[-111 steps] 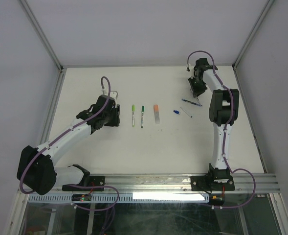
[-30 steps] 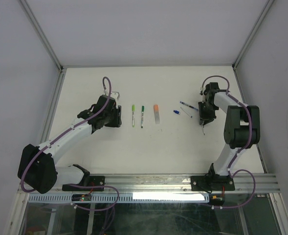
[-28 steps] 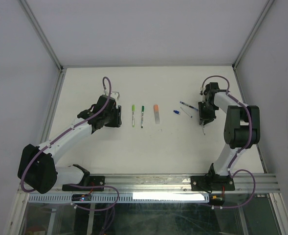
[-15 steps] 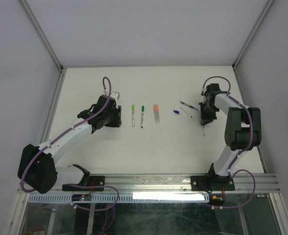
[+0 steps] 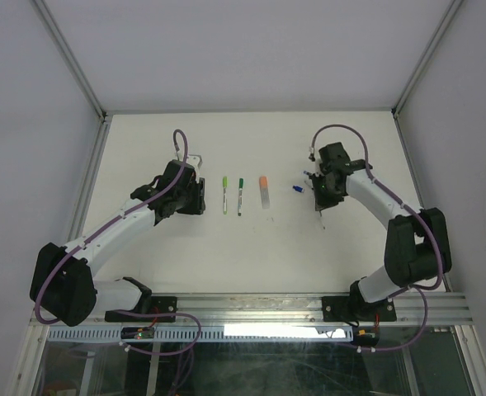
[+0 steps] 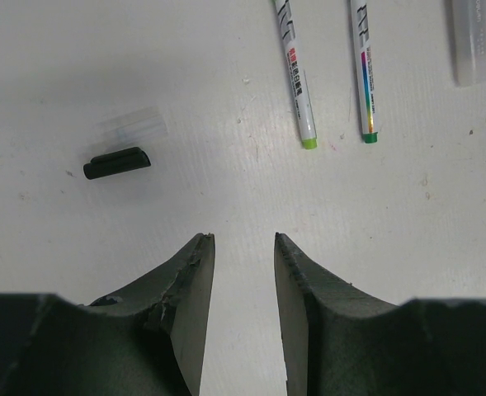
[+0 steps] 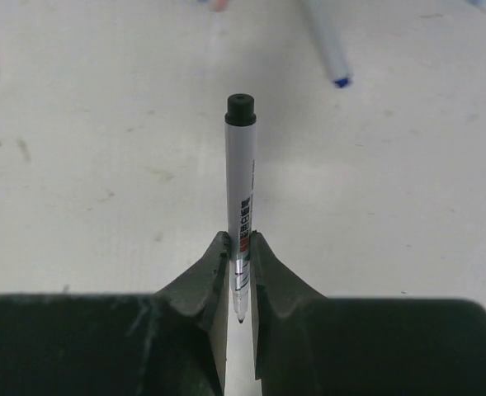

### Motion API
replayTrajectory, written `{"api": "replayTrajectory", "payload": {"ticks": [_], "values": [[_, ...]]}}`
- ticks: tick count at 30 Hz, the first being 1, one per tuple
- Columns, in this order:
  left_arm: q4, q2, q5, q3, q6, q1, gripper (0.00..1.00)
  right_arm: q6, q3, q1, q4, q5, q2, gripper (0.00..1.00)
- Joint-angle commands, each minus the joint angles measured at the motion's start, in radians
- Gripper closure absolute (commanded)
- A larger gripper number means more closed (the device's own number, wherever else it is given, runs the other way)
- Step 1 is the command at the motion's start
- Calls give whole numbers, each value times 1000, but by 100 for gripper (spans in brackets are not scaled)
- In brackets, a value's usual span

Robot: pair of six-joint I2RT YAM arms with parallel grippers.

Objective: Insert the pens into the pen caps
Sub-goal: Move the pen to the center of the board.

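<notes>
My right gripper (image 7: 240, 247) is shut on a white marker (image 7: 241, 181) with a black end, and its uncapped tip points back between the fingers. In the top view this gripper (image 5: 323, 196) holds the marker (image 5: 323, 216) just above the table, beside a small blue cap (image 5: 295, 188). My left gripper (image 6: 243, 239) is open and empty. A black cap (image 6: 117, 162) and a clear cap (image 6: 132, 124) lie ahead of it to the left. A lime-tipped pen (image 6: 294, 74) and a green-tipped pen (image 6: 364, 74) lie ahead of it to the right.
In the top view, the lime pen (image 5: 224, 194), the green pen (image 5: 240, 194) and an orange-capped clear piece (image 5: 264, 190) lie side by side at mid table. A blue-tipped pen (image 7: 329, 41) lies beyond the held marker. Metal rails frame the table (image 5: 251, 247).
My right arm has swung left from the table's right side toward the blue cap, carrying the marker. The left arm has not moved.
</notes>
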Motion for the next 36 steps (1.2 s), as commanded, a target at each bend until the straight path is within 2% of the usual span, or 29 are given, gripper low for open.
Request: {"api": "replayTrajectory", "payload": {"ticks": [1, 7, 11, 21, 27, 31, 36], "values": [[48, -16, 15, 32, 14, 13, 64, 76, 7, 147, 15, -17, -47, 88], [48, -45, -5, 28, 0, 13, 65, 162, 15, 319, 55, -31, -23, 88], [62, -121, -29, 6, -23, 14, 65, 182, 19, 405, 59, 2, 23, 87], [73, -364, -34, -52, -133, 13, 63, 207, 30, 594, 105, 82, 88, 86], [39, -397, -40, -43, -141, 13, 64, 224, 53, 693, 139, 146, 153, 84], [23, -407, -46, -31, -134, 13, 64, 183, 109, 756, 144, 159, 217, 84], [-3, -450, -81, -24, -130, 13, 64, 28, 174, 815, 118, 158, 297, 81]]}}
